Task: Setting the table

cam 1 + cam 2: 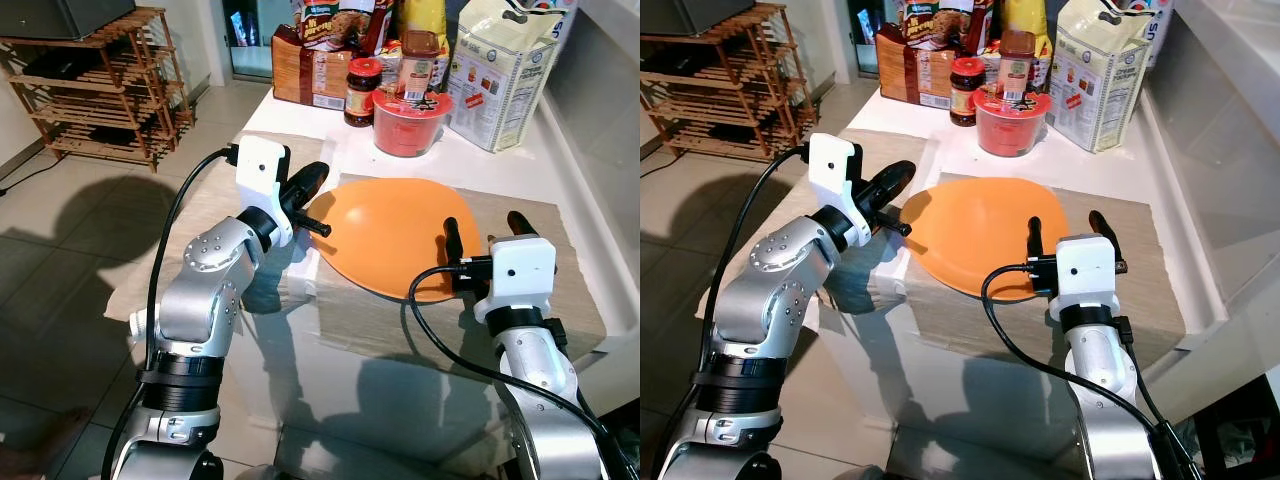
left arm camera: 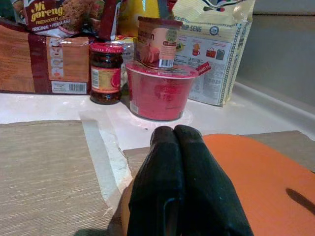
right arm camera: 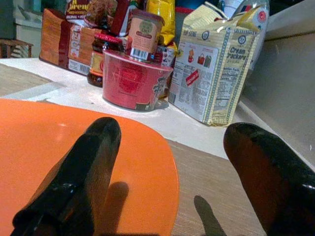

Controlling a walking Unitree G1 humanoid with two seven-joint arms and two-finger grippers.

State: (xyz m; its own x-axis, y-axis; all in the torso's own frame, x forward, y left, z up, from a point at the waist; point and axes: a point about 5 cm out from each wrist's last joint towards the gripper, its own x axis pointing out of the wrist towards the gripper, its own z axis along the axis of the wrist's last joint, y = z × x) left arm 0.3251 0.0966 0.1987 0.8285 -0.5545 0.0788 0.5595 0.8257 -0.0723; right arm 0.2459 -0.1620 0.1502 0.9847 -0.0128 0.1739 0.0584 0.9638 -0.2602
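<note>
We've got left gripper (image 1: pixel 312 180) pinched closed at round orange plastic plate (image 1: pixel 390 235) edge; right gripper (image 1: pixel 484 227) spread wide at its other side.

Counter: we see a white counter (image 1: pixel 560 165).
On it: two tan placemats (image 1: pixel 560 270), a red cup (image 1: pixel 410 122), a jar (image 1: pixel 362 92), a cracker bag (image 1: pixel 500 70).

A plain orange plate (image 1: pixel 395 232) lies on a beige woven placemat (image 1: pixel 540 290), behind it a red cup (image 1: pixel 410 122).

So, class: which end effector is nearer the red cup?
Left. The left end effector sits at the plate's far-left edge; the right is nearer the front.
</note>
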